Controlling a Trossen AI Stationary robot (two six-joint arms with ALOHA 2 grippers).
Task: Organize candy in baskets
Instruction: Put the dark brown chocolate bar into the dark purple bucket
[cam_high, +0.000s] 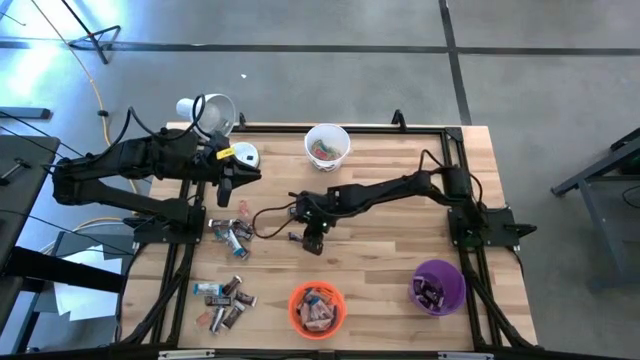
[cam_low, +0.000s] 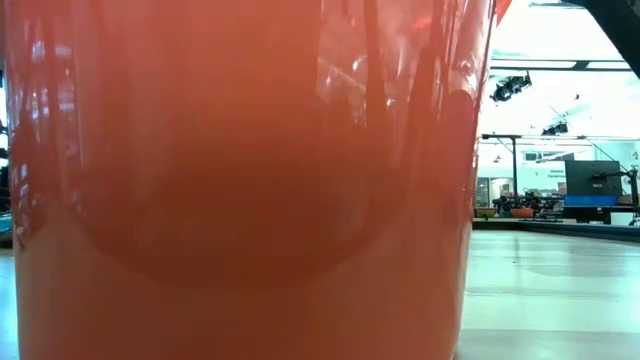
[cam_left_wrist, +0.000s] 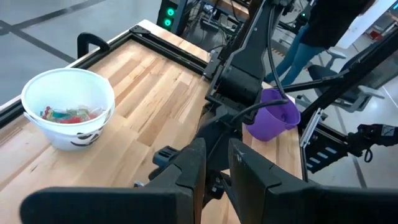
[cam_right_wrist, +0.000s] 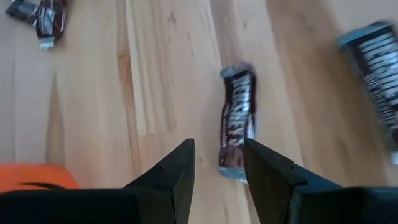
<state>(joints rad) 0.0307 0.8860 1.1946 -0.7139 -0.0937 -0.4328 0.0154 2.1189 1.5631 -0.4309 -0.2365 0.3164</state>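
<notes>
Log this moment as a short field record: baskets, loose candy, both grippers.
white basket: far edge, holds candy
orange basket: near edge, holds candy
purple basket: near right, holds candy
loose candy: scattered on the left side of the table
right gripper: open, empty, above a dark brown bar
left gripper: empty, raised above the table

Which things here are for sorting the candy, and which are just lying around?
For the job:
- loose candy
- white basket
- orange basket
- purple basket
- dark brown bar ahead of the right claw

Just lying about:
- white desk lamp
</notes>
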